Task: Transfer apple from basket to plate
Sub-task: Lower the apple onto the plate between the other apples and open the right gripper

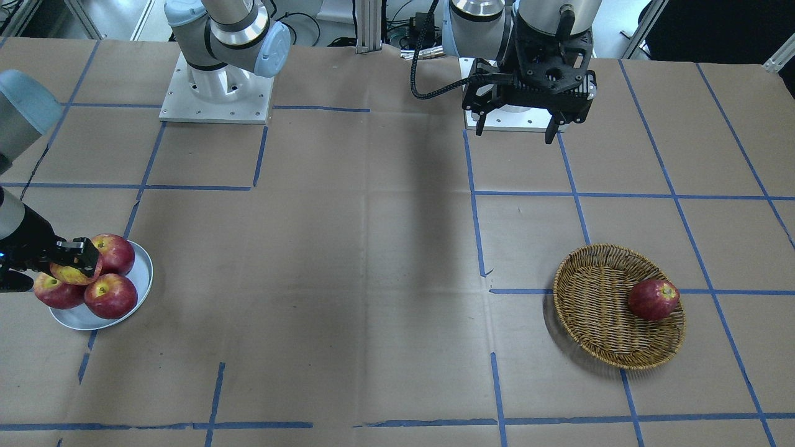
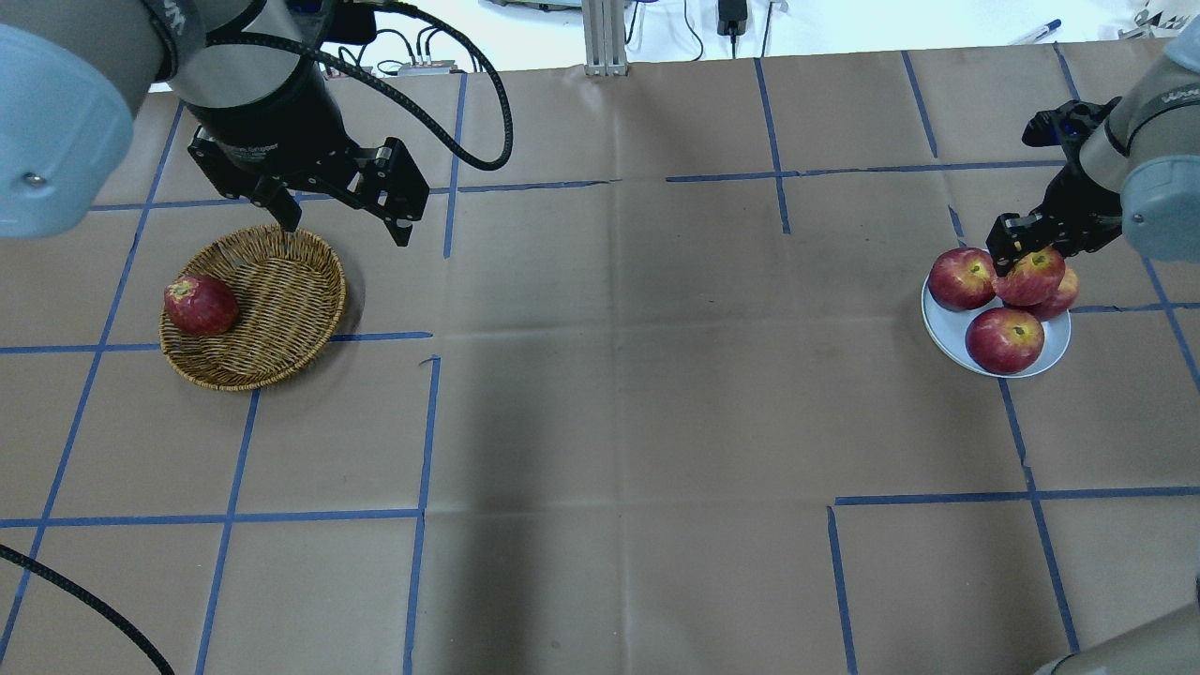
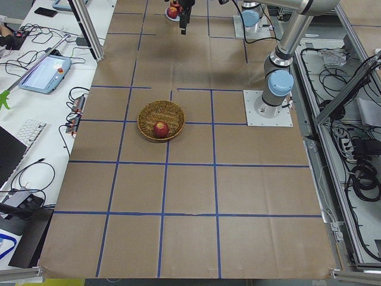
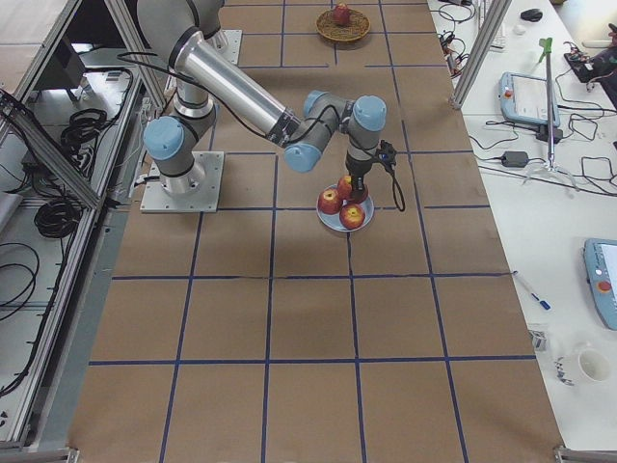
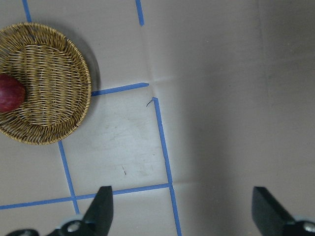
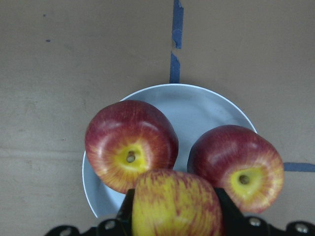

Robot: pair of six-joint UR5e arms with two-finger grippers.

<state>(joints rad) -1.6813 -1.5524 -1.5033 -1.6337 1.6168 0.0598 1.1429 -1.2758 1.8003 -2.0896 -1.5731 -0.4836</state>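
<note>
The streaky red and yellow apple (image 6: 174, 201) is held between the fingers of my right gripper (image 2: 1027, 255), which is opening. It hangs over the grey-blue plate (image 2: 945, 328), among the dark red apples lying there; I cannot tell whether it touches them. The held apple (image 1: 73, 272) and the plate (image 1: 144, 267) also show in the front view. The wicker basket (image 2: 281, 291) stands far off on the other side with one dark red apple (image 2: 200, 305) in it. My left gripper (image 2: 342, 220) is open and empty, raised beside the basket's far rim.
Three dark red apples (image 2: 961, 278), (image 2: 1005, 339), (image 2: 1061, 295) lie on the plate. Blue tape lines cross the brown paper table (image 2: 609, 422). The robot bases (image 1: 214, 93) stand at the table's back edge.
</note>
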